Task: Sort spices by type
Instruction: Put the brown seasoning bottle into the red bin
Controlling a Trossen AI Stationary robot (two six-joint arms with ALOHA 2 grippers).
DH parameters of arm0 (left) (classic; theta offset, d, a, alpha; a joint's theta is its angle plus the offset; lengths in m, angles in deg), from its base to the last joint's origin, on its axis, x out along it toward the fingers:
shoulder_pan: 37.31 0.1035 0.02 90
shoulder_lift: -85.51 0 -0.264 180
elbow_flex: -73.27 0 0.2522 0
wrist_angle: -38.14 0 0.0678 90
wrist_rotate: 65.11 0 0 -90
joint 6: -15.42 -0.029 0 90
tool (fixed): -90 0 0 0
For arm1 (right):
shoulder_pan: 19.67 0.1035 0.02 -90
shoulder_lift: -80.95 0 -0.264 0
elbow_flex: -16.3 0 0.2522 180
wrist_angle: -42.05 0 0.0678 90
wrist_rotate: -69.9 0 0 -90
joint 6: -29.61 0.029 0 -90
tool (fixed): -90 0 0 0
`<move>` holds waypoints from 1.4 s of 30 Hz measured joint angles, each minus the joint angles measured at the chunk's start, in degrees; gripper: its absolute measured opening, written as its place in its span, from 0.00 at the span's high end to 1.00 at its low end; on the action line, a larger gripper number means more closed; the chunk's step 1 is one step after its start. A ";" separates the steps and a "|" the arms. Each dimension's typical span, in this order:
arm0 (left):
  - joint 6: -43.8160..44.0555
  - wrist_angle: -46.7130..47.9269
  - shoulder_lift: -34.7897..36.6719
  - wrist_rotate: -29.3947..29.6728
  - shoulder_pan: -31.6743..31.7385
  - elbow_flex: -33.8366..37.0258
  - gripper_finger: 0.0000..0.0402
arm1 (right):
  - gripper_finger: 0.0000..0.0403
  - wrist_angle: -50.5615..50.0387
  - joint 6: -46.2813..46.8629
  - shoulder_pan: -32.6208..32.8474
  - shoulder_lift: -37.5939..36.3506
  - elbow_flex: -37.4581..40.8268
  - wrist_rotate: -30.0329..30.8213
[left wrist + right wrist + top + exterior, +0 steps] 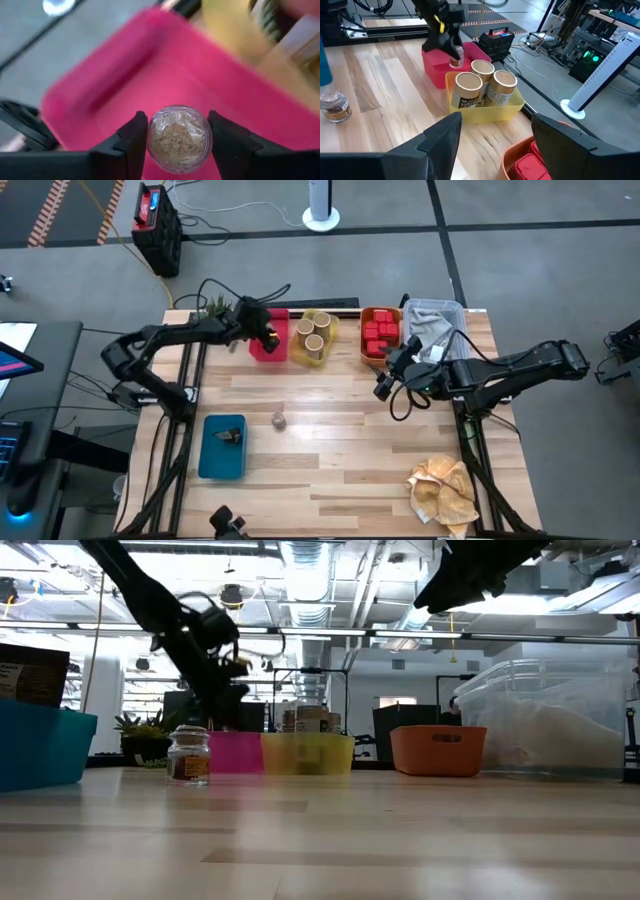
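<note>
Left wrist view: round clear jar (179, 139) of tan powder.

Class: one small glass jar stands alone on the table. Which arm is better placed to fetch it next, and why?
Probably the left: the lone jar is nearer to it. The right tool is open and empty, hovering above the table. The left tool is letting go of another jar over the pink tray. The lone jar stands between both arms.
</note>
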State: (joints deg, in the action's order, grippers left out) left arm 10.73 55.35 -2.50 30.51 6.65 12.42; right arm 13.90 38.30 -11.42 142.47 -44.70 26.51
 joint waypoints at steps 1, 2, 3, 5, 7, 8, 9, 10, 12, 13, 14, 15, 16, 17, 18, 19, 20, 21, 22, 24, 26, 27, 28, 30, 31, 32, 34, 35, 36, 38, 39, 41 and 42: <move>0.47 0.21 -0.77 -0.02 0.06 0.00 0.53 | 0.32 -0.09 -0.01 0.00 0.00 0.00 -0.02; 0.63 0.22 -1.36 -0.03 0.06 -0.01 0.51 | 0.32 -0.14 -0.03 0.00 0.00 0.00 -0.02; 0.65 0.20 -1.86 -0.07 0.06 -0.03 0.48 | 0.32 -0.14 -0.05 0.00 0.00 0.00 -0.02; 0.67 0.37 -2.12 -0.22 0.05 -0.04 0.43 | 0.32 -0.14 -0.13 0.00 0.00 0.00 -0.02; 0.18 0.42 -1.72 -0.41 0.04 -0.04 0.39 | 0.32 -0.14 -0.13 0.00 0.00 0.00 -0.02; -0.27 0.62 -0.94 -0.43 0.04 -0.04 0.38 | 0.32 -0.14 -0.13 0.00 0.00 0.00 -0.02; -0.83 0.68 0.12 -0.46 0.04 -0.04 0.37 | 0.32 -0.14 -0.13 0.00 0.00 0.00 -0.02; -1.52 0.59 1.50 -0.64 0.04 -0.09 0.36 | 0.32 -0.14 -0.13 0.00 0.00 0.00 -0.02; -3.01 1.54 4.94 -1.83 -0.10 -0.80 0.35 | 0.32 -0.14 -0.13 0.00 0.00 0.00 -0.02; -3.64 2.22 6.88 -2.62 -0.38 -1.26 0.35 | 0.32 -0.14 -0.13 0.00 0.00 0.00 -0.02; -4.19 3.25 9.08 -3.60 -0.85 -1.76 0.35 | 0.32 -0.14 -0.13 0.00 0.00 0.00 -0.02; -4.95 4.42 11.41 -5.44 -1.44 -2.19 0.35 | 0.32 -0.14 -0.13 0.00 0.00 0.00 -0.02; -5.63 5.79 13.95 -7.76 -2.31 -2.52 0.35 | 0.32 -0.14 -0.13 0.00 0.00 0.00 -0.04; -5.98 7.43 16.50 -10.64 -3.37 -2.64 0.35 | 0.32 -0.14 -0.13 0.00 0.00 0.00 -0.04; -5.95 9.57 18.87 -13.25 -4.84 -2.64 0.35 | 0.32 -0.14 -0.11 0.00 0.00 0.00 -0.02; -5.71 11.96 21.06 -15.38 -6.74 -2.64 0.36 | 0.32 -0.14 -0.11 0.00 0.00 0.00 -0.03; -5.03 14.62 22.93 -16.65 -8.94 -2.63 0.36 | 0.32 -0.14 -0.12 0.00 0.00 0.00 -0.04; -4.30 17.07 24.71 -17.04 -11.76 -2.33 0.36 | 0.32 -0.14 -0.11 0.00 0.00 0.00 -0.04; -3.35 18.80 26.39 -17.20 -15.09 -1.65 0.36 | 0.32 -0.14 -0.12 -0.01 0.00 0.00 -0.03; -0.78 20.16 29.08 -16.29 -22.47 0.31 0.37 | 0.32 -0.11 -0.11 -0.20 0.00 0.00 -0.03; 1.87 20.02 30.77 -12.59 -30.67 2.10 0.37 | 0.32 0.08 -0.11 -0.41 0.00 0.00 -0.04; 2.84 19.62 31.18 -10.18 -34.75 2.75 0.37 | 0.32 0.14 -0.11 -0.52 0.00 0.00 -0.04; 3.44 19.27 31.39 -7.17 -38.62 3.33 0.37 | 0.32 0.28 -0.11 -0.52 0.00 0.00 -0.04; 4.37 19.27 31.19 -0.96 -45.23 3.98 0.37 | 0.32 0.47 -0.09 -0.53 0.00 0.00 -0.04; 4.88 19.21 30.61 1.71 -48.30 4.08 0.37 | 0.32 0.52 -0.10 -0.53 0.00 0.00 -0.04; 5.38 19.04 29.97 3.67 -50.73 4.09 0.37 | 0.32 0.75 -0.10 -0.52 0.00 0.00 -0.05; 6.77 18.60 28.36 6.35 -54.46 4.09 0.37 | 0.32 1.26 -0.10 -0.52 0.00 0.00 -0.04; 7.61 18.17 27.32 6.96 -55.75 4.09 0.37 | 0.32 1.49 -0.11 -0.52 0.00 0.00 -0.04; 8.42 17.58 26.24 7.57 -56.72 4.09 0.37 | 0.32 1.68 -0.11 -0.52 0.00 0.00 -0.04; 9.64 16.76 23.76 8.57 -57.96 4.09 0.37 | 0.32 1.77 -0.11 -0.52 0.00 0.00 -0.05; 10.19 16.09 22.33 9.28 -58.28 4.09 0.37 | 0.32 1.78 -0.09 -0.52 0.00 0.00 -0.04; 10.97 15.22 19.45 10.08 -58.37 4.09 0.37 | 0.32 1.77 -0.11 -0.52 0.00 0.00 -0.04; 11.22 15.10 17.85 10.28 -58.26 4.09 0.37 | 0.32 1.78 -0.10 -0.52 0.00 0.00 -0.04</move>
State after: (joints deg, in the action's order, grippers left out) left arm 21.95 70.46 15.35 40.80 -51.62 16.50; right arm 15.69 38.20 -11.94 142.47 -44.70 26.46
